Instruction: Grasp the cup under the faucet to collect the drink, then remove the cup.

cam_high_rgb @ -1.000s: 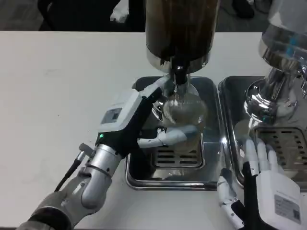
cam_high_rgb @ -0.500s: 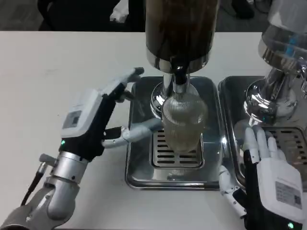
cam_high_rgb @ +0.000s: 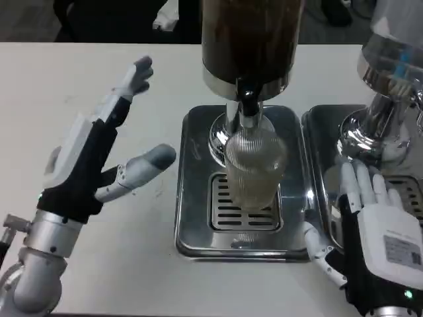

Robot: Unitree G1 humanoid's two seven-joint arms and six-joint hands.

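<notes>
A clear ribbed cup point(cam_high_rgb: 253, 166) stands upright on the grate of the steel drip tray point(cam_high_rgb: 198, 224), right under the black faucet point(cam_high_rgb: 247, 104) of the dark drink dispenser point(cam_high_rgb: 250, 39). Nothing touches the cup. My left hand point(cam_high_rgb: 92, 158) hovers over the bare table well left of the tray, fingers spread wide, holding nothing. My right hand point(cam_high_rgb: 373, 231) lies at the lower right, fingers stretched forward and apart over the edge of the second tray, holding nothing.
A second steel tray point(cam_high_rgb: 317, 165) with a chrome-based dispenser point(cam_high_rgb: 383, 112) stands to the right. White table point(cam_high_rgb: 99, 79) stretches to the left and behind. Dark chairs show beyond the far edge.
My left hand has let go of the cup and drawn back leftward away from the tray, fingers opening wide. The cup stays under the faucet. My right hand has edged slightly forward.
</notes>
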